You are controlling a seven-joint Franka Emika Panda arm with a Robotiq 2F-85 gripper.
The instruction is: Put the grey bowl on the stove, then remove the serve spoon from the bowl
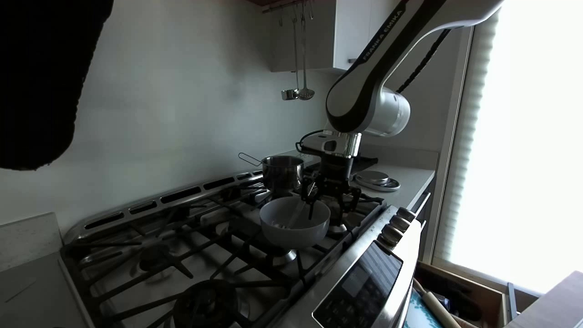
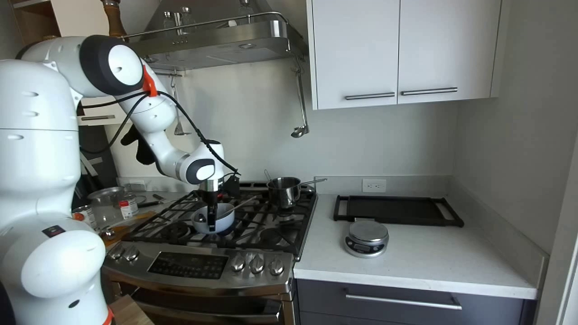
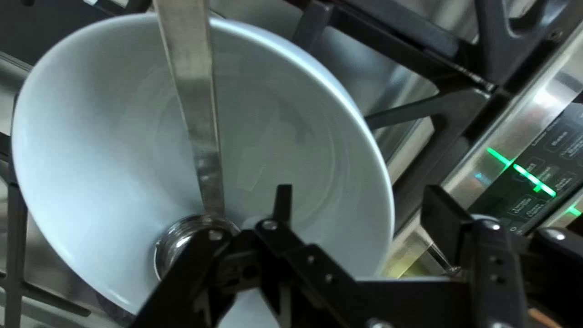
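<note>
The grey bowl (image 1: 291,237) sits on the grates of the stove (image 1: 357,284), near its front middle. It shows in an exterior view (image 2: 228,220) and fills much of the wrist view (image 3: 282,127). The serve spoon (image 3: 193,105) leans in the bowl, its round scoop at the bottom and its handle over the rim; the handle shows in an exterior view (image 2: 244,203). My gripper (image 3: 357,205) is open and points down. In the wrist view one finger is over the bowl's inside and one beyond its rim. Contact with the rim cannot be told.
A steel pot (image 1: 282,173) with a handle stands at the back of the stove, behind the bowl. A kitchen scale (image 2: 366,237) and black tray (image 2: 393,210) are on the counter beside it. Ladles (image 2: 301,104) hang above. Knobs (image 2: 256,264) line the front.
</note>
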